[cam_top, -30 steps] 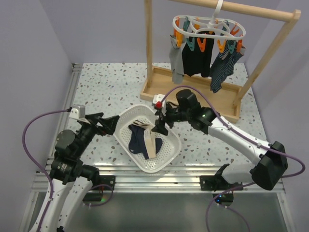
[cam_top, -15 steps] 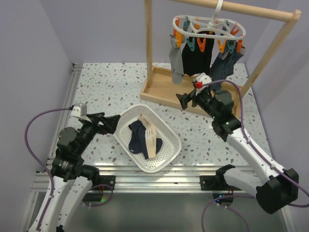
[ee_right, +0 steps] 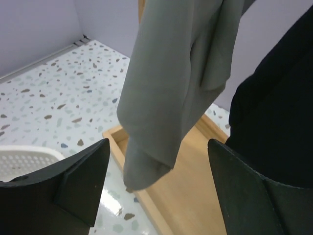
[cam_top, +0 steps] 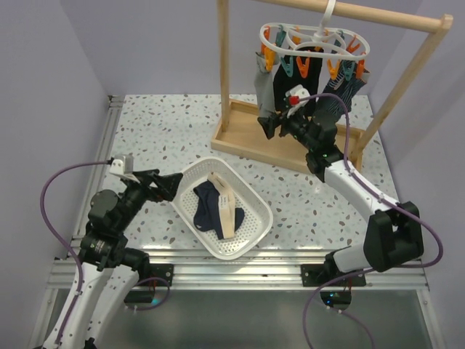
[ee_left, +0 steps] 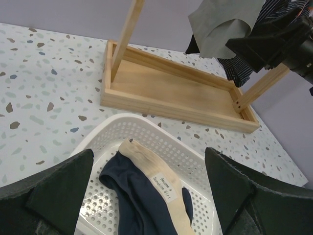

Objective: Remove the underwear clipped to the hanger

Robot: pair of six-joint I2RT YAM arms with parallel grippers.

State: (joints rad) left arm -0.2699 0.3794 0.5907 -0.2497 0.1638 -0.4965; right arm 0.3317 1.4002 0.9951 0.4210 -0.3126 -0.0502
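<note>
The white hanger (cam_top: 314,36) hangs by its hook from the top bar of the wooden rail frame (cam_top: 247,137), at the far side of the speckled bench (cam_top: 160,131). Three pieces of underwear hang from its orange and teal clips (cam_top: 290,67). The grey underwear (ee_right: 171,88) is at the left end, the black underwear (ee_right: 279,112) in the middle, and the striped underwear (cam_top: 331,109) at the right end.

The right pincer (cam_top: 269,125) is raised over the frame's wooden base tray, level with the lower hem of the grey piece. Its fingers (ee_right: 73,188) are spread wide, released and holding nothing. In the right wrist view the grey cloth dangles in front of the gap between the fingers; whether it touches either one I cannot tell.

The navy underwear (cam_top: 211,211), with its beige waistband, lies crumpled in the white perforated basket (cam_top: 254,231). The basket sits on the bench near the arms, well apart from the hanger. The left pincer (cam_top: 173,187) hovers just beside the basket's left rim, also released, its fingers wide apart and empty, pointing across the basket toward the frame.
</note>
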